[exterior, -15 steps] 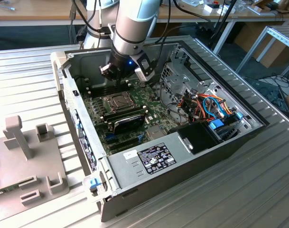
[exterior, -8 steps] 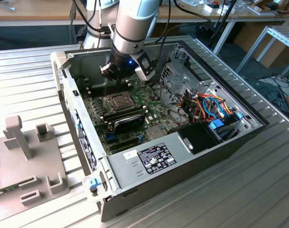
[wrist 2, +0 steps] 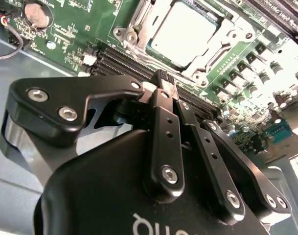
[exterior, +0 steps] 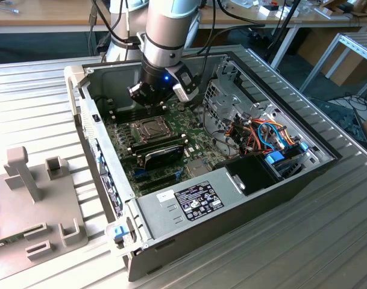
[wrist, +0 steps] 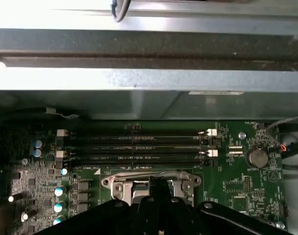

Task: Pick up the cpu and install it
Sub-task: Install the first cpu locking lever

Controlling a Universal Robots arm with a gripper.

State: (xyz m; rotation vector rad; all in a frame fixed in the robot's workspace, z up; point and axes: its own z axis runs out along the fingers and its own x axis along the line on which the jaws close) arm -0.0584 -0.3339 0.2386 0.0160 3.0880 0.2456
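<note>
One gripper (wrist 2: 161, 81) was what you had nearest the lens in the second wrist view, its fingers (wrist 2: 163, 142) pressed together with nothing visibly between them. Past the tips, toward one o'clock, the cpu (wrist 2: 185, 34) sat in its socket frame (wrist 2: 207, 68) on the motherboard (wrist 2: 85, 29), silver top showing. In the exterior view, your gripper (exterior: 152, 99) hung just above the socket frame (exterior: 148, 127), toward twelve o'clock from it, inside the open computer case (exterior: 243, 211). Farther off, the memory slots (wrist: 134, 147) ran along the board in the first wrist view.
</note>
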